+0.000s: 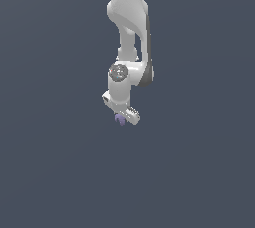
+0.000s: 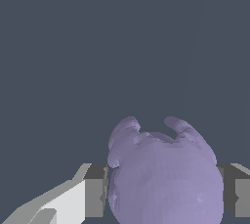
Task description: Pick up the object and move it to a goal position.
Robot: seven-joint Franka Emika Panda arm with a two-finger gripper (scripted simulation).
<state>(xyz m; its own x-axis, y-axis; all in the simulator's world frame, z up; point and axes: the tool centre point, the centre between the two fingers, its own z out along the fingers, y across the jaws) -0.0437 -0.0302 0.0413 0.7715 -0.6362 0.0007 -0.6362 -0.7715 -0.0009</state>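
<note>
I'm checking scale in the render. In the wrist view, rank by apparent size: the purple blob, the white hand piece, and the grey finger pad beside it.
1. Purple blob, largest; nearness may exaggerate it.
2. White hand piece.
3. Grey finger pad, smallest.

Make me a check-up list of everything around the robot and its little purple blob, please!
Surface: plain dark grey-blue all over; no table edge can be made out.
Job's things: the purple blob sits between the gripper fingers, two nubs poking out; in the exterior view only a small part of it shows under the hand.
Clutter: nothing seen.
Grippers: the gripper is shut on the purple blob, a finger on each side of it.
Cables: nothing seen.
Surroundings: only the white arm coming down from above; no goal marker seen.
</note>
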